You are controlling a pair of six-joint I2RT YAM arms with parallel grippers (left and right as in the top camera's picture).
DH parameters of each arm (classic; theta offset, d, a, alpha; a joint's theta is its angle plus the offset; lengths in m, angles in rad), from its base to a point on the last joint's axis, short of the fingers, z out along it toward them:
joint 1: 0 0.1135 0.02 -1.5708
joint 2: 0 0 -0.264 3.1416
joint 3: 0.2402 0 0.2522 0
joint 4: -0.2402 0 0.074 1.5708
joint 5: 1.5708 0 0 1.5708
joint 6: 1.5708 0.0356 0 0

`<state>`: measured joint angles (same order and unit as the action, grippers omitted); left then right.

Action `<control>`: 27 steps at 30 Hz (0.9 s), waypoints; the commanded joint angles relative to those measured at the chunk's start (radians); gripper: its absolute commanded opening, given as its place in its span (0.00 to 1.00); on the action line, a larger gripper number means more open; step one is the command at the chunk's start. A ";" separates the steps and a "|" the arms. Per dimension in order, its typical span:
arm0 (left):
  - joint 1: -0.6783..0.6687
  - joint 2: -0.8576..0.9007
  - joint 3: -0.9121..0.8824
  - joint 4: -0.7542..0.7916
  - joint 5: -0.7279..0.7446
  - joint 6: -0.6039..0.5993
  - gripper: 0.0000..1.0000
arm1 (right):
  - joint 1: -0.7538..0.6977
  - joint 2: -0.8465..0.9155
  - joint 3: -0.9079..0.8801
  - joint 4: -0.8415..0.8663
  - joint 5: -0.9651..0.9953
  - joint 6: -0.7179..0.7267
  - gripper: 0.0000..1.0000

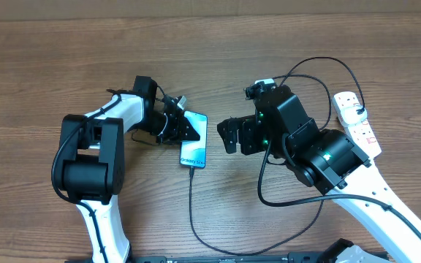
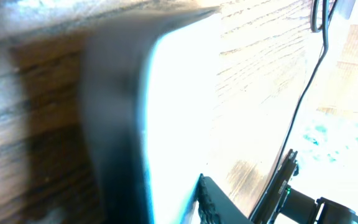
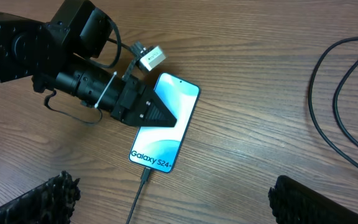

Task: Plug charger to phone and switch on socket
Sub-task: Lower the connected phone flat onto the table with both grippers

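Phone (image 1: 194, 144): tilted between the left gripper's fingers, centre, screen up and lit light blue.
Charger (image 3: 143, 180): connector seated in the phone's bottom edge; black cable runs off toward the near table edge.
Socket (image 1: 357, 120): white strip at far right, well apart from the phone.
Left gripper (image 1: 184, 130): over the phone's left side; finger spacing cannot be told.
Right gripper (image 1: 227, 136): just right of the phone, fingers (image 3: 51, 196) spread wide, holding nothing.
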<state>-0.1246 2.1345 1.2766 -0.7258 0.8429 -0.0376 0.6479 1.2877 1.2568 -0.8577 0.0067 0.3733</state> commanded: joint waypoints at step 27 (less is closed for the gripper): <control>-0.007 0.020 -0.007 -0.121 -0.486 -0.058 0.40 | -0.004 -0.004 0.014 0.075 -0.001 0.000 1.00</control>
<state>-0.1318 2.0857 1.3098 -0.8467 0.6422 -0.0769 0.6479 1.2877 1.2568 -0.7868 0.0063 0.3737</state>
